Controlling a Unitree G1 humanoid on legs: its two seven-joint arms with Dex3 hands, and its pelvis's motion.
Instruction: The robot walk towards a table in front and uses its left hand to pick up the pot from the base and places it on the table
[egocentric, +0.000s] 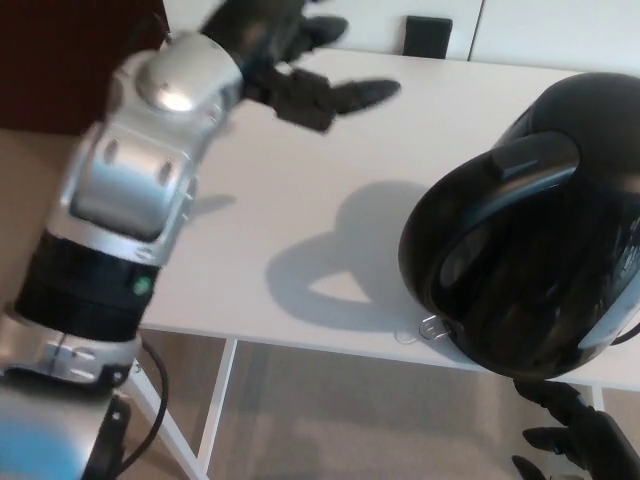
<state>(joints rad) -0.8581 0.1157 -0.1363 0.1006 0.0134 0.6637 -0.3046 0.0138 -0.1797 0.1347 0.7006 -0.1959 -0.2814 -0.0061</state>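
There, the left hand (292, 72) hovered open-fingered and empty above the white table (250, 175), well apart from the black kettle (540, 260).

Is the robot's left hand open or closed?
Open: the left robot hand has fingers spread over the white table, holding nothing, apart from the shiny black kettle.

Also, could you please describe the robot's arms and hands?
The left arm has glossy silver shells with oval recesses, a black band with a green light, and a black cable. The left robot hand and the partly visible right robot hand are black.
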